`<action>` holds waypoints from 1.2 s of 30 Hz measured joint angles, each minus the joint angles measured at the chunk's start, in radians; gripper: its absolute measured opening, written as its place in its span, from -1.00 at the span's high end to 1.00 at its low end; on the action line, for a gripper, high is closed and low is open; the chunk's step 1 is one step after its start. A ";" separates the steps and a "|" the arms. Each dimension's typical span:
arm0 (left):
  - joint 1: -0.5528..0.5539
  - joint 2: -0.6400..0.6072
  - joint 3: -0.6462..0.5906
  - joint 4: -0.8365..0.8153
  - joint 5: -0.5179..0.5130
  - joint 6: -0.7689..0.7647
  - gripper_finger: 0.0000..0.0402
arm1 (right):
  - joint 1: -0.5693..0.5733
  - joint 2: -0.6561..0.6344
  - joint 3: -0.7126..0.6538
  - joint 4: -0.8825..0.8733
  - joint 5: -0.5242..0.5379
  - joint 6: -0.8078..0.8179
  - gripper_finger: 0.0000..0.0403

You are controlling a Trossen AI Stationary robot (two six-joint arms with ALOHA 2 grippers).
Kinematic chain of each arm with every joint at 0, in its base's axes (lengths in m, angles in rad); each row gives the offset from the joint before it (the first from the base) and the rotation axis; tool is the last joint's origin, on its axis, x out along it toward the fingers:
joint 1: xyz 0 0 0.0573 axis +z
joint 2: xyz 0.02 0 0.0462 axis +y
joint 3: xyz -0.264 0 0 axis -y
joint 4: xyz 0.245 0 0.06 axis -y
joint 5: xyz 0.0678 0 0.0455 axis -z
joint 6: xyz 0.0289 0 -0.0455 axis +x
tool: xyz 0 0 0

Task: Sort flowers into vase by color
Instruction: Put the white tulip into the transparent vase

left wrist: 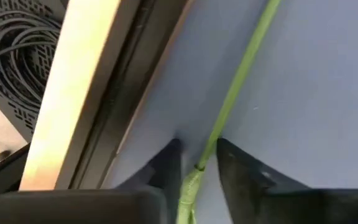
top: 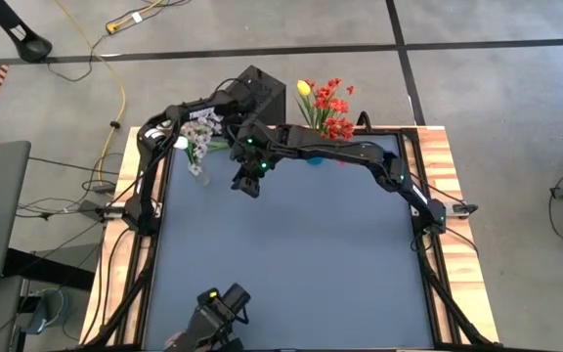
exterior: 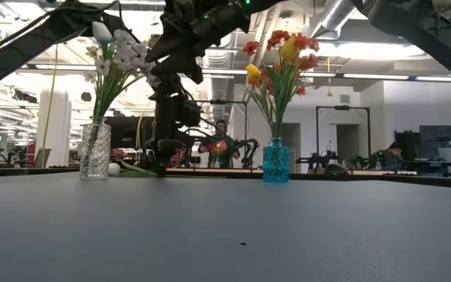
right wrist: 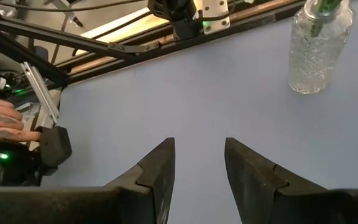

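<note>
Our blue-grey worktop [top: 291, 254] carries a clear vase [exterior: 95, 151] of white flowers [exterior: 120, 53] and a blue vase [exterior: 276, 164] of red and yellow ones. A thin green stem [left wrist: 238, 81] lies flat near the far edge, straddled by our left pincer [left wrist: 197, 163], not yet closed. We judge it light, springy and slippery, best gripped mid-stem. Our right pincer [right wrist: 199, 163] hovers nearby, open and empty.

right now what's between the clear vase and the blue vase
In the low view, the left gripper stands down at the mat between the clear vase and the blue vase, over a green stem; otherwise bare mat.
</note>
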 joint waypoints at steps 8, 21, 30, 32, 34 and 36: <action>-0.003 -0.007 -0.001 -0.025 -0.009 0.012 0.96 | -0.006 -0.017 0.000 0.008 0.002 0.000 0.18; 0.016 -0.208 -0.003 0.053 -0.039 -0.029 1.00 | -0.006 -0.029 -0.001 0.039 0.002 0.013 0.18; 0.063 -0.371 -0.002 0.172 -0.033 -0.081 1.00 | -0.003 -0.028 -0.001 0.042 0.002 0.023 0.18; 0.070 -0.409 -0.002 0.204 -0.034 -0.095 1.00 | -0.003 -0.028 -0.001 0.042 0.002 0.026 0.18; 0.079 -0.449 -0.002 0.223 -0.027 -0.106 1.00 | -0.003 -0.028 -0.001 0.042 0.002 0.026 0.18; 0.083 -0.489 -0.002 0.269 -0.031 -0.115 1.00 | -0.003 -0.028 -0.001 0.042 0.002 0.026 0.18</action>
